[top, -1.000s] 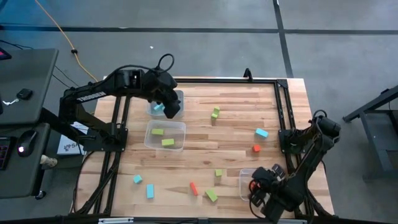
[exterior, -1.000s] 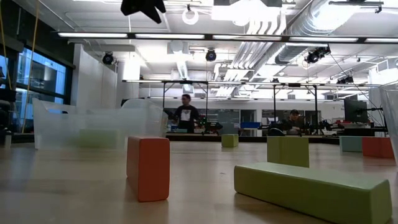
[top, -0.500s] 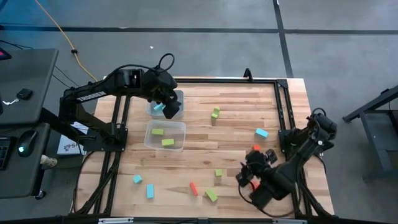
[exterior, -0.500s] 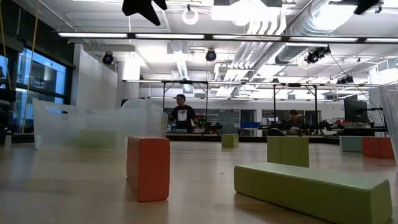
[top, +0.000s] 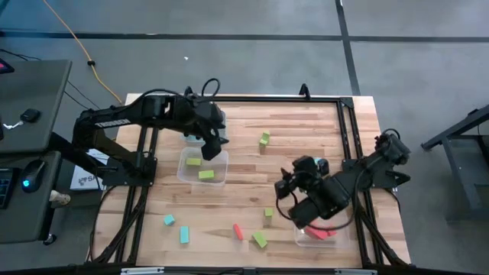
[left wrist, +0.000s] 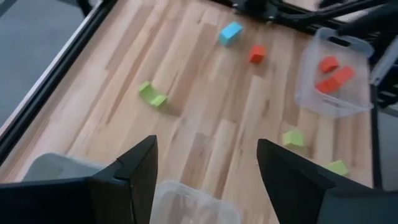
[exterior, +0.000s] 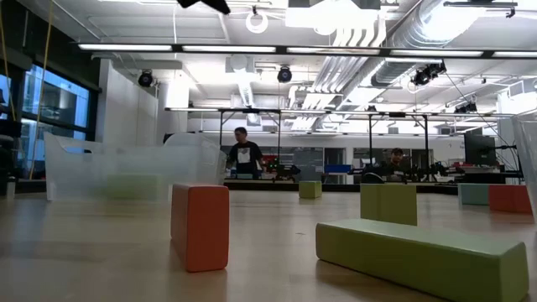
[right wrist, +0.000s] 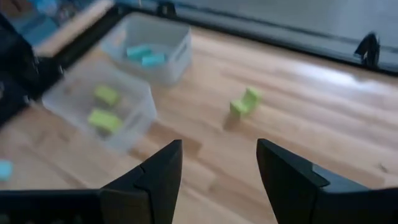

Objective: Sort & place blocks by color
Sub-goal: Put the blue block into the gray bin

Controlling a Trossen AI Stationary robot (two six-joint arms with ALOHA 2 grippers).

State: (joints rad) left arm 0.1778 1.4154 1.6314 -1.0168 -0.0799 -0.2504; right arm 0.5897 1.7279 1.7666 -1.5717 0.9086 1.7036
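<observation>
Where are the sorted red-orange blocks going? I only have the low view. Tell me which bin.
Observer: Into the clear rectangular plastic bin beside the right arm. It holds several red-orange blocks.
Operator: Report what the bin farthest from that one holds.
Observer: That clear plastic bin holds two cyan-blue blocks. It sits beside a second clear bin holding lime green blocks.
Operator: Give me the left arm's fingers.
Observer: The left gripper hovers above those two bins. Its fingers are apart, with nothing between them.
</observation>
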